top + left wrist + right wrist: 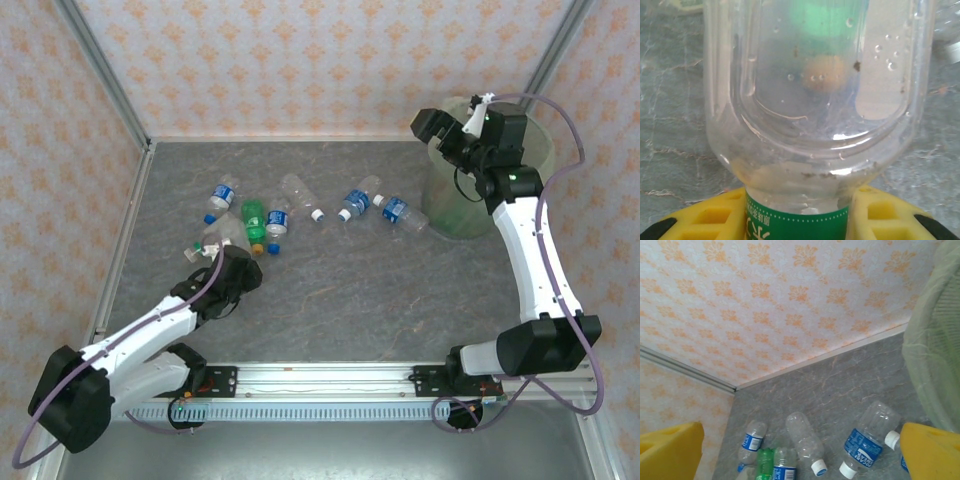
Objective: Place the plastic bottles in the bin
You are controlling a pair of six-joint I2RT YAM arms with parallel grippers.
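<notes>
We see a table [350, 300] with a gray top veined like stone, closed in on three sides. The back wall [320, 60], the left wall [50, 200] and the right wall [615, 210] all wear the same pale paper with an orange floral pattern. One metal post [105, 70] stands at the back left corner, and a second post [555, 50] at the back right. A pale strip [290, 138] runs along the foot of the back wall. At the table's near edge lies a long metal rail [320, 375], with a ribbed white strip [300, 410] just in front of it.
</notes>
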